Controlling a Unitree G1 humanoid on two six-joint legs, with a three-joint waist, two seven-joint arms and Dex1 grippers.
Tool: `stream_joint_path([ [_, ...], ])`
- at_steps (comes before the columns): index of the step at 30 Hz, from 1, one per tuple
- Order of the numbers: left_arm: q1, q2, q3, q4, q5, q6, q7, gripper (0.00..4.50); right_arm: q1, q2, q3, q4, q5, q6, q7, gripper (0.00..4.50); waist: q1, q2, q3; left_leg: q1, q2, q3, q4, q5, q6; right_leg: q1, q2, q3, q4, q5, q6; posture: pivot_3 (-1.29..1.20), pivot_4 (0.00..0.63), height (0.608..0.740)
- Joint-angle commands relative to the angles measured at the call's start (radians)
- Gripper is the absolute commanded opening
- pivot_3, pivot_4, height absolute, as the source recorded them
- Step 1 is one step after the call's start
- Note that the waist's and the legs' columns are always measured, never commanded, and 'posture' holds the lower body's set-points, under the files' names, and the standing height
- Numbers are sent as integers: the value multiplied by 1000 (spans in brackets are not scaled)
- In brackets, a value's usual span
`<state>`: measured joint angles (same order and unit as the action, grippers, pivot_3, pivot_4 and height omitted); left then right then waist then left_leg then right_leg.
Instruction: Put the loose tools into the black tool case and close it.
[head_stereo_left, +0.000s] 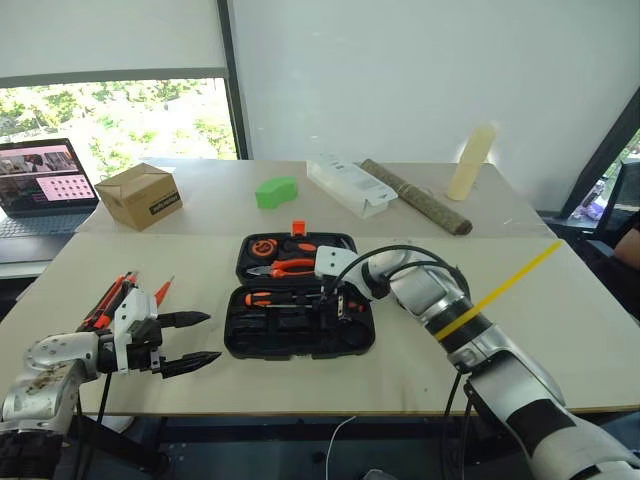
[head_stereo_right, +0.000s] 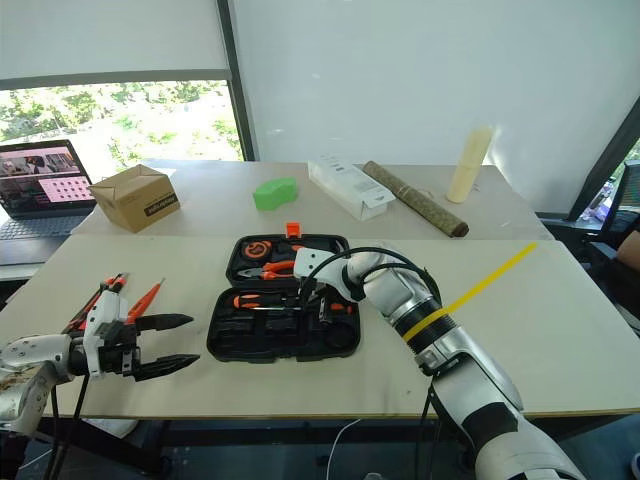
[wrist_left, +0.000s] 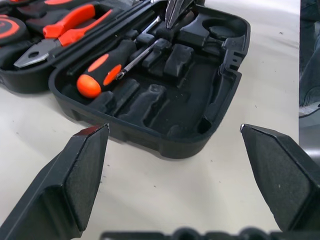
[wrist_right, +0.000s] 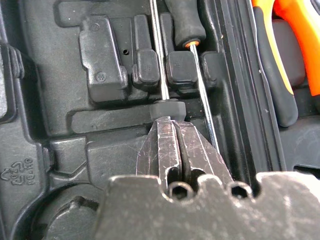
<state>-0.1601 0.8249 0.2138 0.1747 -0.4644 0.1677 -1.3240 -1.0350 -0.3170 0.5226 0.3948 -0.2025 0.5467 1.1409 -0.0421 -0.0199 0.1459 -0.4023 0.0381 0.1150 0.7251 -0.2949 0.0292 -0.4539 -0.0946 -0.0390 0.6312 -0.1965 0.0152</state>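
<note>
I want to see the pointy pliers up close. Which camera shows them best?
The left wrist view: the pliers lie large in the black tool case, metal nose and orange handles plain. The eye views show them whole but small. The right wrist view catches just their handles at one edge.

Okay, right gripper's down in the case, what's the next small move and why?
Probably lift the right gripper clear of the case: its fingers are shut inside the tray, beside a screwdriver already slotted. Loose tools wait by the open left gripper.

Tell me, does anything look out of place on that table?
Yes: a few orange-handled tools lie loose on the beige table, left of the open black plastic tool case, whose moulded slots are partly unfilled.
</note>
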Motion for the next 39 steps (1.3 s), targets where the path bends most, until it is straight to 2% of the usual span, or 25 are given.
stream_joint_path([
  [1,41,10,50,-32,11,-21,51,4500,52,22,-36,-28,35,-19,-36,55,-6,-1,-1,2,1,-1,-1,0,0,0,0,1,0,1,-1,0,150,740],
  [6,176,-15,210,-57,-35,-56,132,4500,207,-34,-307,-312,266,-115,-18,55,-1,-2,-1,2,5,-1,-11,2,-4,-2,3,1,0,2,-5,0,150,740],
  [10,327,-54,365,-60,-51,-93,192,4500,422,-126,-496,-538,446,-103,6,1056,10,-3,-1,1,7,-1,-12,2,-4,-2,3,-1,-3,2,-5,0,150,740],
  [11,364,-71,408,-59,-58,-99,217,4500,480,-134,-545,-572,471,-143,-10,1490,12,-3,-2,1,7,-1,-12,1,-2,-2,2,-1,-4,2,-5,0,150,740],
  [15,502,-169,589,-43,-73,-106,383,4500,750,-125,-746,-638,604,-422,35,2598,26,-6,-3,2,7,0,-13,-2,-1,0,2,-2,-7,2,-4,0,150,740],
  [16,522,-183,610,-45,-78,-83,420,4500,798,-130,-761,-655,604,-437,18,2851,27,-6,-3,3,7,1,-13,-3,1,0,2,-1,-8,2,-4,0,150,740],
  [20,559,-196,625,-75,-67,-14,515,4500,922,-152,-794,-696,685,-422,8,4403,28,-7,-3,5,7,1,-12,-5,6,1,1,-1,-10,2,-4,0,150,740],
  [23,489,-168,602,-155,-166,126,557,4500,969,-170,-800,-691,686,-479,16,4465,39,-7,-1,18,9,0,-13,-2,3,14,2,-2,-9,-4,-6,0,150,740],
  [25,415,-124,568,-187,-208,234,591,4500,957,-179,-794,-686,691,-485,-4,4465,48,-8,0,25,11,0,-13,-6,-6,15,2,-3,-8,-7,-5,0,150,740],
  [28,300,-68,523,-201,-259,387,636,4500,933,-195,-780,-684,700,-478,-15,4465,53,-10,-1,28,11,0,-13,-5,-10,16,2,-2,-5,-6,-6,0,150,740],
  [31,134,27,376,-143,-191,540,708,4500,919,-213,-746,-694,702,-466,-7,4465,51,-10,-1,28,10,1,-14,-2,-5,18,3,0,-3,-4,-6,0,150,740],
  [33,-5,62,271,-75,-149,652,771,4500,916,-214,-724,-709,702,-458,-20,4465,52,-11,-1,29,9,1,-16,0,-2,18,4,0,-2,-1,-11,0,150,740],
  [39,-235,88,68,107,-27,688,740,4500,926,-219,-687,-746,707,-448,-61,4465,37,-11,-2,28,6,1,-30,6,-13,15,7,0,-5,-2,-13,0,150,740],
])
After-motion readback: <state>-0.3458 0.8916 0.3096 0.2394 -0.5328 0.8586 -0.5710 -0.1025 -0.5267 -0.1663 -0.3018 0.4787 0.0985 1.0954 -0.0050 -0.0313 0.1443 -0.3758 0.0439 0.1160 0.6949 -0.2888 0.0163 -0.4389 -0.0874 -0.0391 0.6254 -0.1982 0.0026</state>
